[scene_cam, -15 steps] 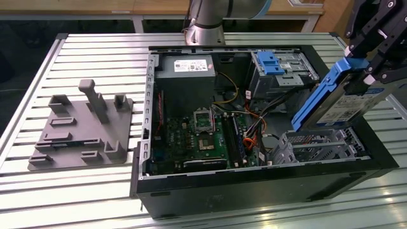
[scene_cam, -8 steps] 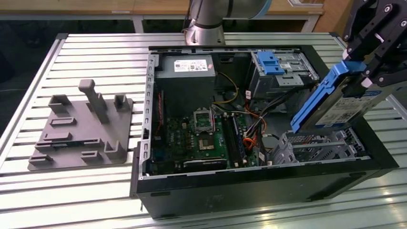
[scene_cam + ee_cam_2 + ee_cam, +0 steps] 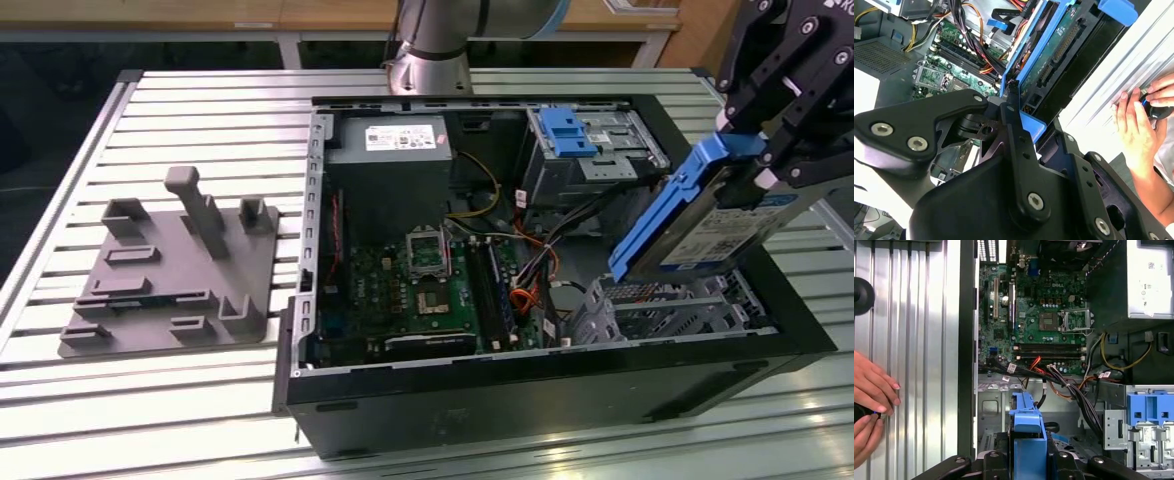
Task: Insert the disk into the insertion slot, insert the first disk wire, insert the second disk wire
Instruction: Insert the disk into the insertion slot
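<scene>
My gripper (image 3: 771, 160) is shut on the disk (image 3: 727, 230), a silver-grey drive with a white label in a bright blue carrier (image 3: 667, 205). The disk hangs tilted, its lower end just above the insertion slot (image 3: 667, 308), a bare silver perforated cage at the case corner nearest the exterior view's right. In the first wrist view the blue carrier (image 3: 1026, 432) sits between my black fingers (image 3: 996, 462), over the silver cage (image 3: 991, 407). The second wrist view shows the disk's circuit-board side (image 3: 1054, 55). Loose black and orange wires (image 3: 534, 270) lie beside the cage.
The open black computer case (image 3: 534, 385) lies on a slatted metal table (image 3: 200, 100). Inside are a green motherboard (image 3: 427, 290), a power supply (image 3: 387, 140) and a grey drive bay with a blue latch (image 3: 567, 130). A grey fixture plate (image 3: 167, 265) lies beside the case. A person's hands (image 3: 874, 395) rest on the table near the case.
</scene>
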Robot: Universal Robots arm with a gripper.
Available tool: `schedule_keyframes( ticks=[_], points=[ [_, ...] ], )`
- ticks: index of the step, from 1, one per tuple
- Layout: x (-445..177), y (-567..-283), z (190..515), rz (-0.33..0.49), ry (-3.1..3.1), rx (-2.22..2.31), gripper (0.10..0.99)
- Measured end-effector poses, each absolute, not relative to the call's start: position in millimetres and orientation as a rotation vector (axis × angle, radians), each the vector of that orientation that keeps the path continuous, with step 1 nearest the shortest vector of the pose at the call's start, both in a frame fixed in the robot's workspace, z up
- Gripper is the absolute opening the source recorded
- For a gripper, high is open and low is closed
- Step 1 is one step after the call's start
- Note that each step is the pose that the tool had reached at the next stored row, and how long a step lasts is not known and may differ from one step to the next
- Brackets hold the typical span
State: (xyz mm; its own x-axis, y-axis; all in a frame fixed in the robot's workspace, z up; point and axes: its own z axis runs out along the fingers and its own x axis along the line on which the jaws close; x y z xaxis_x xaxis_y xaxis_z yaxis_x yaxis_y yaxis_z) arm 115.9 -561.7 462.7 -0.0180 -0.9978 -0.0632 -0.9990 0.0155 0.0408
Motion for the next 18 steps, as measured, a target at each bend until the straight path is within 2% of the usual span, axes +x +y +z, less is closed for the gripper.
schedule_keyframes(
  ticks=[18],
  points=[
    [115.9, -563.6, 454.9, 0.112, 2.228, -2.191, 0.365]
  ],
)
